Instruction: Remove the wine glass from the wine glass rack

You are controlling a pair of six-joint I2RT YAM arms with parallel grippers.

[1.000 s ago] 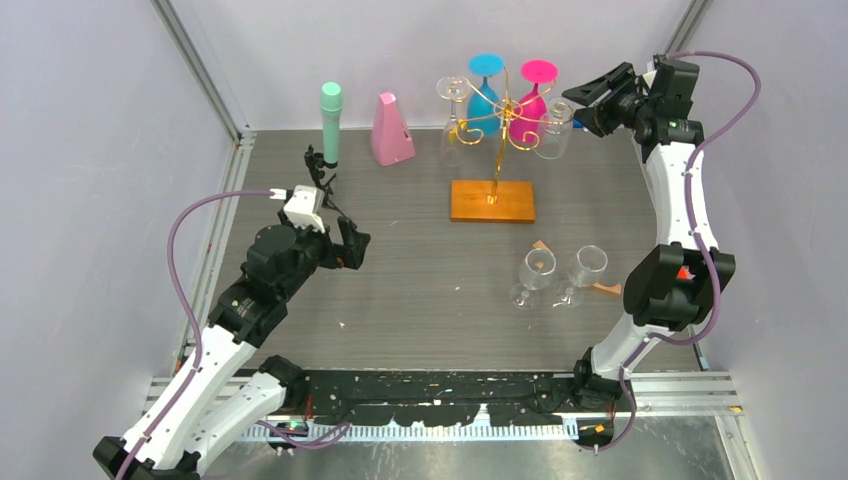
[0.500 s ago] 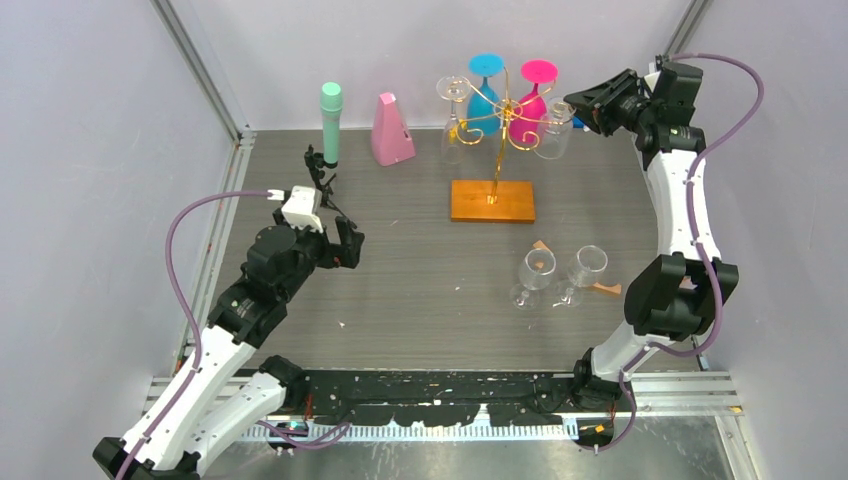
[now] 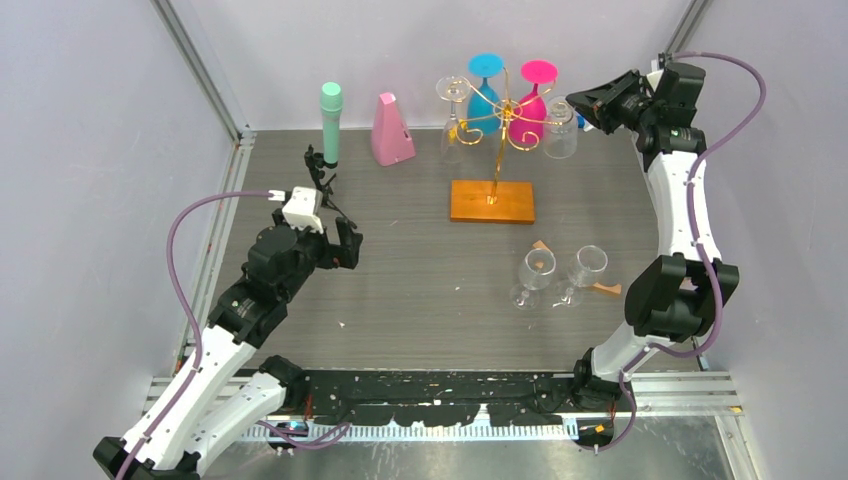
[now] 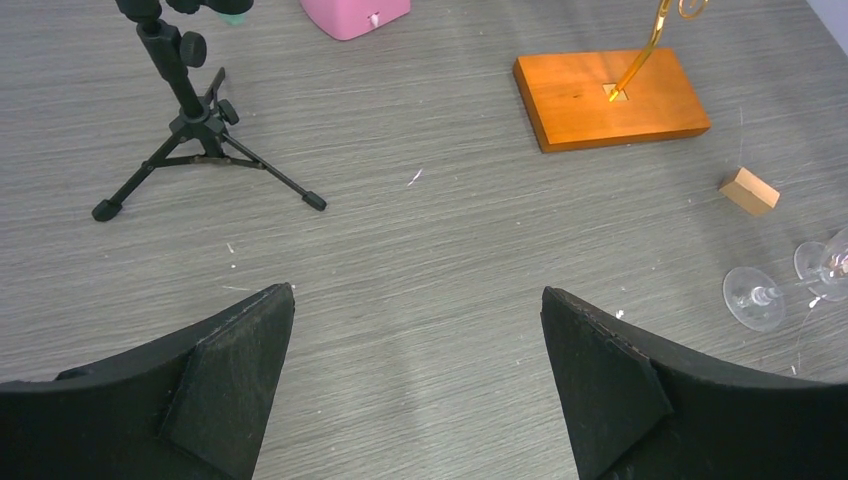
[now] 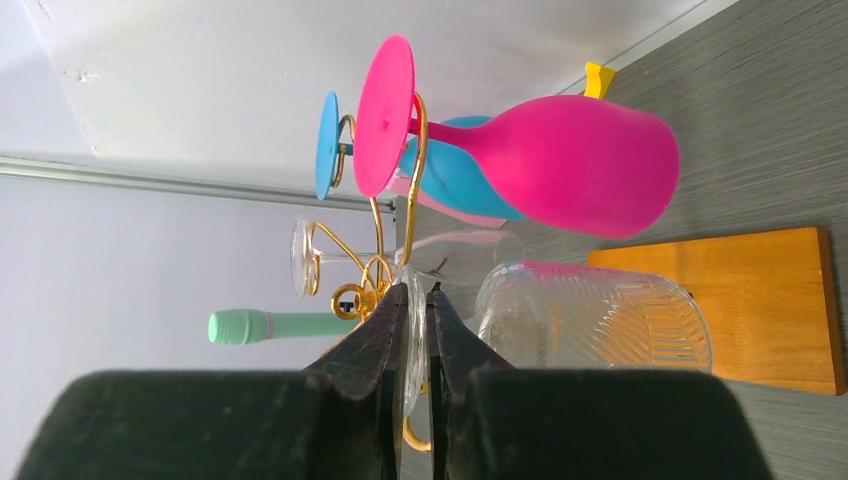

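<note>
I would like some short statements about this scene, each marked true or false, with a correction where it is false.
1. The right gripper is shut on the foot of a clear wine glass. True.
2. The left gripper holds the black tripod. False: the left gripper is open and empty, apart from the black tripod.
3. A pink glass and a blue glass hang upside down on the wine glass rack. True.
4. The rack's base is blue. False: it is orange-brown.

Top external: fixed, high behind both arm bases, angled down over the whole counter (image 3: 430,290) to the back wall. Left wrist: low, facing forward past the left gripper (image 4: 416,292); shares the tripod (image 4: 195,130) and wine glass rack (image 4: 610,95) base with the top view. Right wrist: rolled sideways, close on the rack top and wine glass (image 5: 590,320), looking past the right gripper (image 5: 418,290).
</note>
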